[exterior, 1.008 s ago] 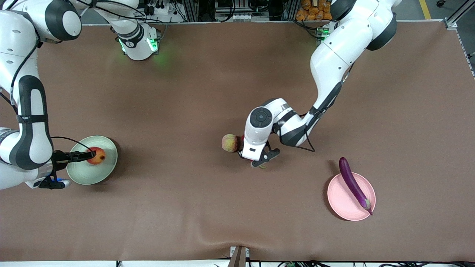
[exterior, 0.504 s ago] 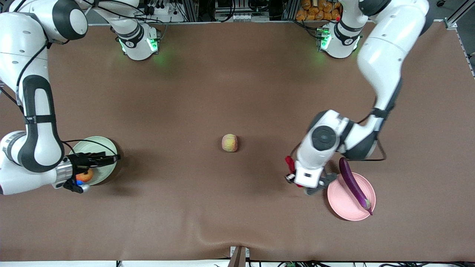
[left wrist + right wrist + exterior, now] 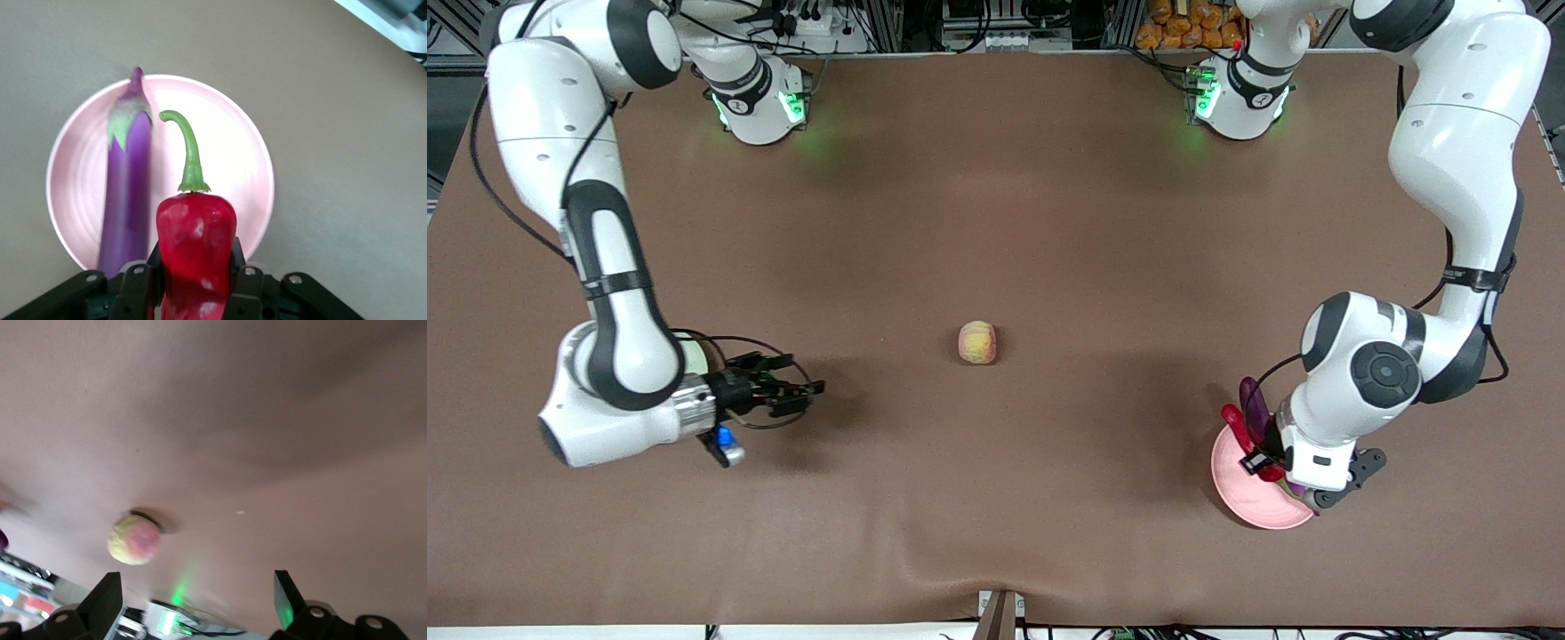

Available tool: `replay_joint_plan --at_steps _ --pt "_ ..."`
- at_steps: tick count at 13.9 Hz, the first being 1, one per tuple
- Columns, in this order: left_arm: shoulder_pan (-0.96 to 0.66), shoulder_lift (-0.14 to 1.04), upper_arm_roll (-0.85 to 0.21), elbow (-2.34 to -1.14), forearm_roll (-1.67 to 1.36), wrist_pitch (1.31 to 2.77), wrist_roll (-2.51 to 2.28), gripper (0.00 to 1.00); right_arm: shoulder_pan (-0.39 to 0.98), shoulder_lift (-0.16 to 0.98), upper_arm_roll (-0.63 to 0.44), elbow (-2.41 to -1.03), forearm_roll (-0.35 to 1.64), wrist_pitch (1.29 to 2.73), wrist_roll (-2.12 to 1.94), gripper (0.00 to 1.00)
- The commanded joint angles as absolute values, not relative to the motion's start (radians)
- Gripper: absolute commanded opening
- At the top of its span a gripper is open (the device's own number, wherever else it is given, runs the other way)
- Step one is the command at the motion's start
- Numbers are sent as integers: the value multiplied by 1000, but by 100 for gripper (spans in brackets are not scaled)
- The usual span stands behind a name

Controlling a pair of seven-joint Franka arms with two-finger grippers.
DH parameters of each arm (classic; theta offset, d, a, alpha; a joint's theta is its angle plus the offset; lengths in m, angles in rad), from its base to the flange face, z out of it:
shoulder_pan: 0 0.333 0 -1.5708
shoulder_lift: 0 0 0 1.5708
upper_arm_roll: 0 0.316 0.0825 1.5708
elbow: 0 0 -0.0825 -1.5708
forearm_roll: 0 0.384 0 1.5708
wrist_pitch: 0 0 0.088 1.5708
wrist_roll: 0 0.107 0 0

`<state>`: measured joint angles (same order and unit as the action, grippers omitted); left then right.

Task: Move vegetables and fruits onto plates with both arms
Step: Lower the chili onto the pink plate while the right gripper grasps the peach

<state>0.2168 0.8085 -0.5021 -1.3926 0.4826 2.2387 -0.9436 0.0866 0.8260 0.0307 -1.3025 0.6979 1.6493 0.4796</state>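
Over the pink plate (image 3: 257, 167), the left gripper (image 3: 193, 280) pinches the light, glossy red chili pepper (image 3: 195, 247) at mid-body beside the eggplant (image 3: 127, 193); the empty right gripper (image 3: 787, 396) spreads wide toward the firm ribbed apple (image 3: 978, 342), best taken across its middle

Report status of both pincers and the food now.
Left pincer shut on glossy red chili pepper, over round pale pink plate beside long purple eggplant. Right pincer open, empty. Pale ribbed apple-like fruit on table, unobstructed.

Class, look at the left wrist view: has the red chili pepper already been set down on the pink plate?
No. The chili pepper sits clamped in the left claw above the pink plate.
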Motion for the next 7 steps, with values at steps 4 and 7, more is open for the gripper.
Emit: replay_joint_plan --at_steps 4,7 --pt "276 784 -518 -1397 463 2238 -844 100 435 816 18 -1396 744 2042 828 100" --pt "349 709 -613 -1399 457 2151 -834 100 495 831 20 -1391 744 2128 919 100"
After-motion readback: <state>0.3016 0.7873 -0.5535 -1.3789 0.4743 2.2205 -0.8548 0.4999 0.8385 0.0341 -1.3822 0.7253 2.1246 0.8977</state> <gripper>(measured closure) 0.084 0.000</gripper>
